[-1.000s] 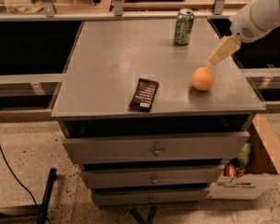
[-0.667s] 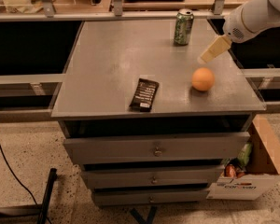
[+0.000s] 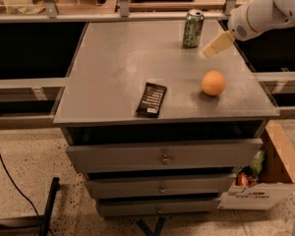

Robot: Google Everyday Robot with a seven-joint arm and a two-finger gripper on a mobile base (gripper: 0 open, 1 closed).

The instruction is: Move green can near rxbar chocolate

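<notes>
Since 1.0 s ago: gripper (image 3: pixel 211 49) has shifted left toward the green can (image 3: pixel 192 28); now just right of it, apart. Gripper opening: cannot tell, nothing held. Can upright at back right of grey table (image 3: pixel 113 58). Rxbar chocolate (image 3: pixel 151 99) flat near front edge, well apart from can. Orange ball (image 3: pixel 213 82) sits between them, off to the right. Drawers (image 3: pixel 162 156) below; cardboard box (image 3: pixel 255 193) bottom right. Arm (image 3: pixel 265 11) cut off by frame edge, top right
</notes>
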